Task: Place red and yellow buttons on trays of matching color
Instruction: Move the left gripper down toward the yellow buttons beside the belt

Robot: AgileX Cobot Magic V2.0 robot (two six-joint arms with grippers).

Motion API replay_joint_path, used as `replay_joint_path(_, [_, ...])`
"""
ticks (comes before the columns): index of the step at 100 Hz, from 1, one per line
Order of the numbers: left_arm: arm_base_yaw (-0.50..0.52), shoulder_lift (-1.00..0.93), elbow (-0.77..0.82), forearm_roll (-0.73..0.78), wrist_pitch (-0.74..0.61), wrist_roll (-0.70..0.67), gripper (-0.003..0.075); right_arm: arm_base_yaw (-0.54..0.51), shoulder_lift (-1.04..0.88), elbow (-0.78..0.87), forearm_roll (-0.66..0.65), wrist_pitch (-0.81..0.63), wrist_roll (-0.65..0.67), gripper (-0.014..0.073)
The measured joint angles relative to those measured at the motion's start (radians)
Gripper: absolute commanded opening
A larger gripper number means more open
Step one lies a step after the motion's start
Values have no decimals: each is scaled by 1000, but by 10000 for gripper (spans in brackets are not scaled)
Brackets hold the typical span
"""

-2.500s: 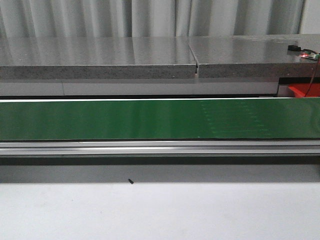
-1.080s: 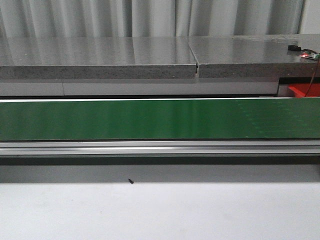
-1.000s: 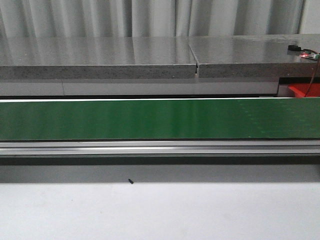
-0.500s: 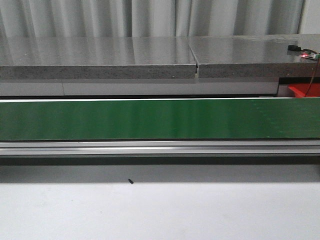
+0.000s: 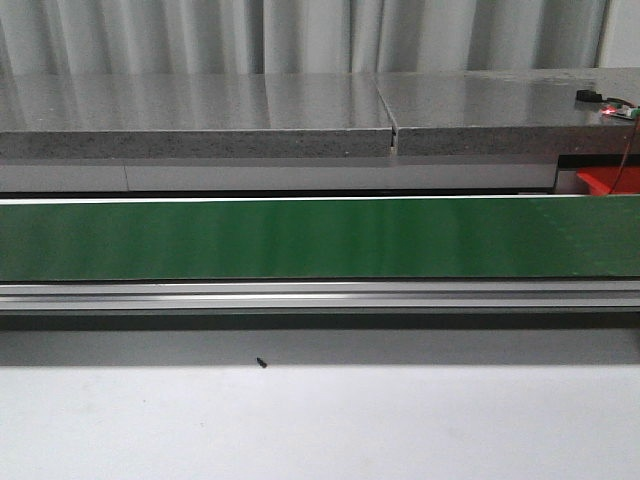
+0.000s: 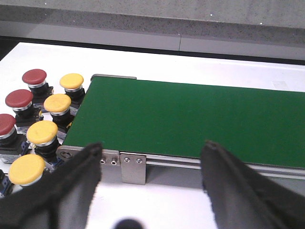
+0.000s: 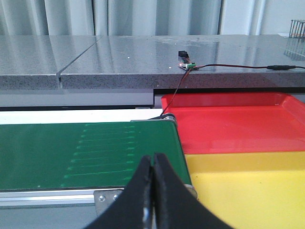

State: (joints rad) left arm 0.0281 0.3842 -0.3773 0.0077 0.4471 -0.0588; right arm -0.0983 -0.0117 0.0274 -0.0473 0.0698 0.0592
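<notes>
1. Frankly, the risk lies with the buttons: they crowd together at the belt's end, so the left gripper, fingers spread wide and holding nothing, could knock a neighbour while taking one.
2. Misjudging colour would land a button on the wrong tray; the red tray sits at 12 o'clock of the yellow tray, touching.
3. Right gripper is clenched, holding nothing.
4. Belt is bare green; grey counter and curtains stand behind.
</notes>
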Motion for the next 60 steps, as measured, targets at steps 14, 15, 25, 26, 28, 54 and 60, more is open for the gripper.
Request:
replay_joint_path(14, [0,4,-2,0,-17,0,585,0,0,0,0,0,0,-59])
replay_joint_path(15, [0,4,-2,0,-19,0,585,0,0,0,0,0,0,-59])
replay_joint_path(25, [0,5,-4,14,-23,0,578,0,0,0,0,0,0,-59])
replay_joint_path(26, [0,7,-4,14,-23,0,577,0,0,0,0,0,0,-59])
replay_joint_path(28, [0,7,-6,20,-23,0,576,0,0,0,0,0,0,-59])
replay_joint_path(54, [0,104,-100,33,62,-16,576,0,0,0,0,0,0,-59])
replay_joint_path(60, [0,138,-131,33,79,-23,576,0,0,0,0,0,0,-59])
